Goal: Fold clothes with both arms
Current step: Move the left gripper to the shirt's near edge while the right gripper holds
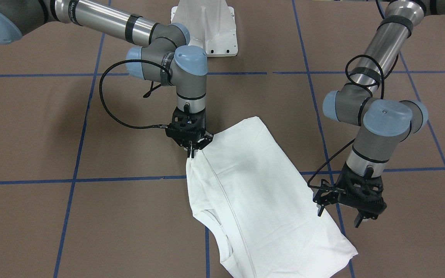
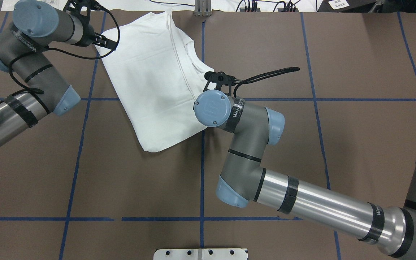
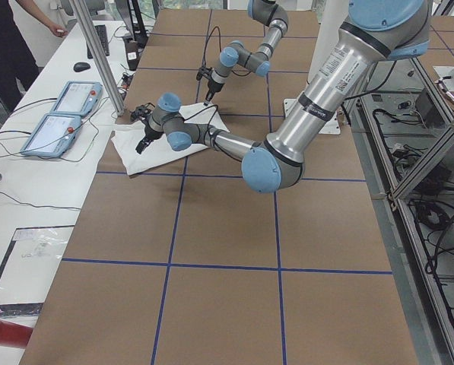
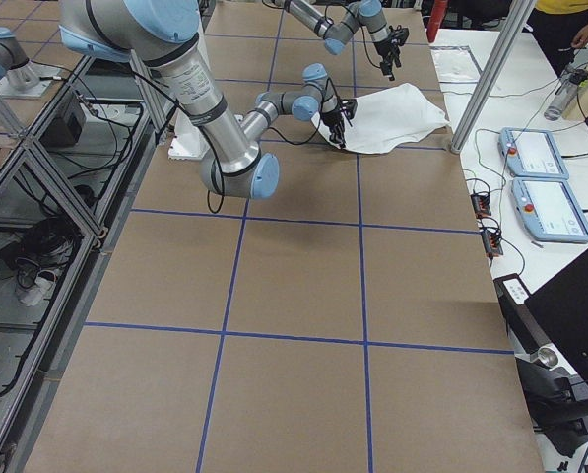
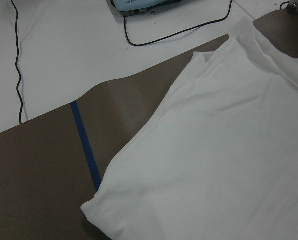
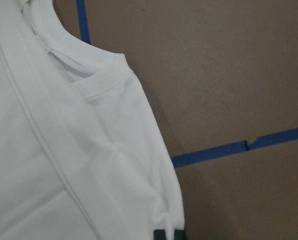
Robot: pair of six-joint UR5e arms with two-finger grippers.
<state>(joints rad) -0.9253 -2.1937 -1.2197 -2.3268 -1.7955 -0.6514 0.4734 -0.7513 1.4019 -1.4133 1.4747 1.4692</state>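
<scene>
The white shirt (image 1: 261, 185) lies folded on the brown table, collar (image 1: 222, 231) toward the operators' side; no text shows. It also shows in the overhead view (image 2: 150, 79). My right gripper (image 1: 191, 153) is shut, pinching the shirt's edge near the shoulder. The right wrist view shows its fingertips (image 6: 161, 235) at the bottom edge, on the cloth (image 6: 64, 150). My left gripper (image 1: 338, 217) is open and empty, hovering at the shirt's opposite edge. The left wrist view shows the shirt (image 5: 213, 150) but no fingers.
The white pedestal base (image 1: 207, 27) stands between the arms at the robot's side. Blue tape lines (image 1: 72, 180) grid the table. Past the table's far edge (image 5: 104, 85) is a white bench with control pendants (image 3: 59, 122) and cables.
</scene>
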